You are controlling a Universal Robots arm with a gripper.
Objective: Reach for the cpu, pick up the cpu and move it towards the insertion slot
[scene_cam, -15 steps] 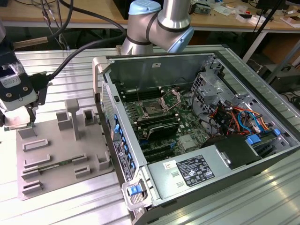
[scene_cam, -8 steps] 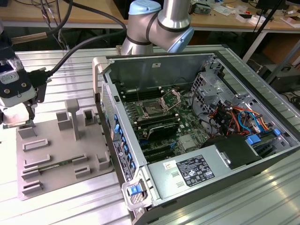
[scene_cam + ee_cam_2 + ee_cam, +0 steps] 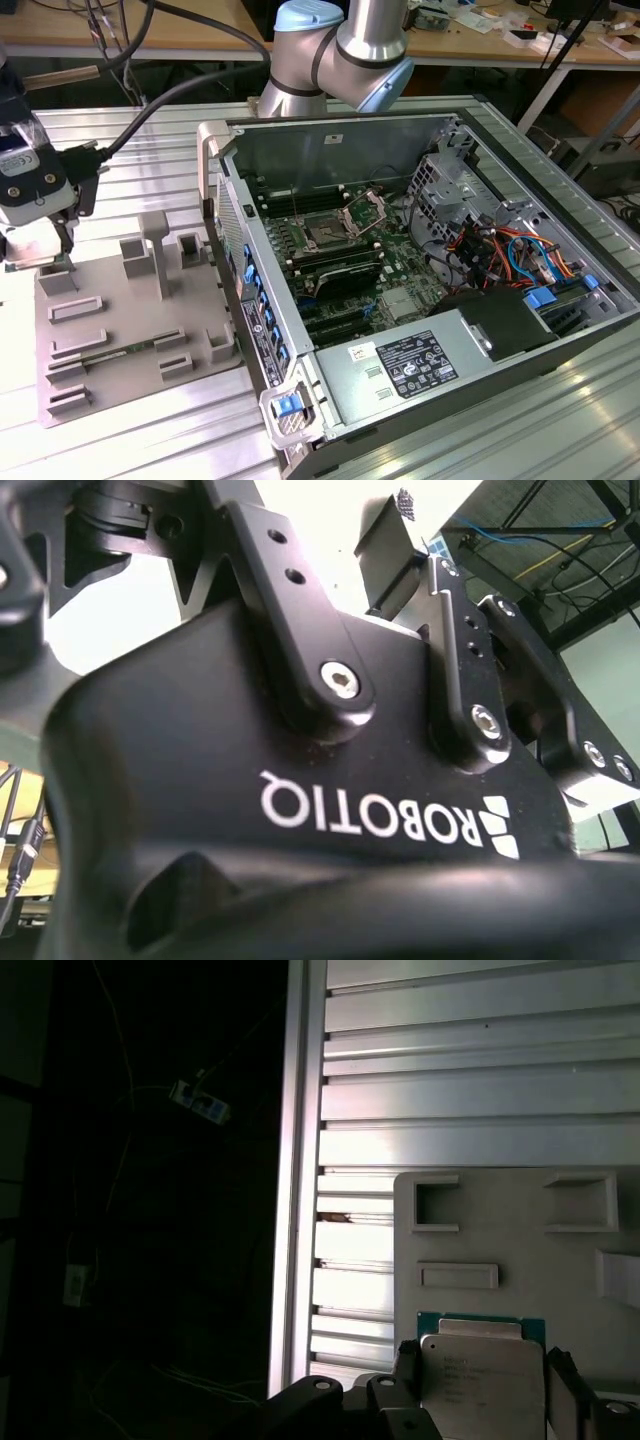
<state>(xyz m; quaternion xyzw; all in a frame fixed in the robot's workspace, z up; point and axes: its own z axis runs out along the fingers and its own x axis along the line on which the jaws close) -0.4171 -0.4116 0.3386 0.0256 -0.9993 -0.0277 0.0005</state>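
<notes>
The gripper [image 3: 483, 1392] is up above the grey tray [image 3: 120, 335] on the exterior view's left, well apart from the open computer case [image 3: 330, 140] on the ribbed metal worktop [image 3: 150, 140]. In the first wrist view the cpu [image 3: 482, 1368] sits between the two fingers [image 3: 407, 1360], silver plate up with a green edge showing. Each finger lies against an opposite side of the cpu with no gap to be seen, so the gripper looks clamped on it. The reach therefore looks finished and the grasp made. The cpu has cleared the tray, though the tray surface looks close behind it, as the gripper hangs well above the tray in the exterior view. The carry is not yet under way: the insertion slot [image 3: 325, 236] lies inside the case on the green board, its metal plate hinged up, with nothing in it, and the whole span from tray to case is left to cover.
</notes>
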